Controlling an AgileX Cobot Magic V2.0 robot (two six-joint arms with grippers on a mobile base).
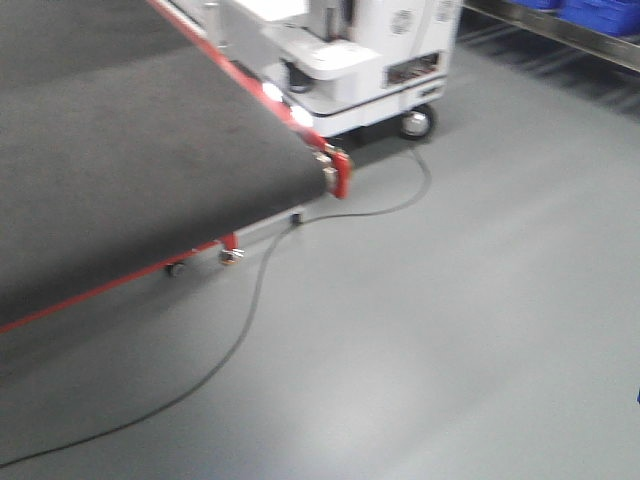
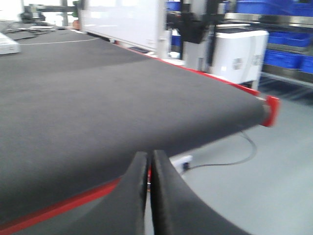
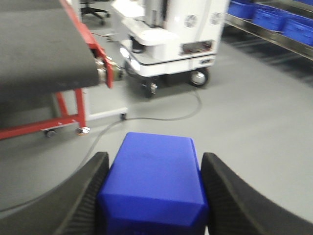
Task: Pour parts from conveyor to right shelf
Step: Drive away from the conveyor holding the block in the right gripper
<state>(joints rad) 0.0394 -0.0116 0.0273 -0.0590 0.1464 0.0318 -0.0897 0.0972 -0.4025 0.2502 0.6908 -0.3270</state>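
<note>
1. Blue block (image 3: 154,188) sits clamped between the right tool's (image 3: 155,159) fingers, over the grey floor (image 3: 254,107).
2. Left tool (image 2: 148,159) is pinched together on nothing, at the conveyor (image 2: 98,98) edge.
3. Right shelf (image 3: 264,36), carrying blue bins (image 3: 269,17), stands well apart.

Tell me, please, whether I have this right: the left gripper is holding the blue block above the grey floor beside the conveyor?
Not quite. It is the right gripper that holds the blue block above the grey floor beside the conveyor, as the right wrist-mounted view shows. The left gripper is shut on nothing in the left wrist-mounted view.
</note>
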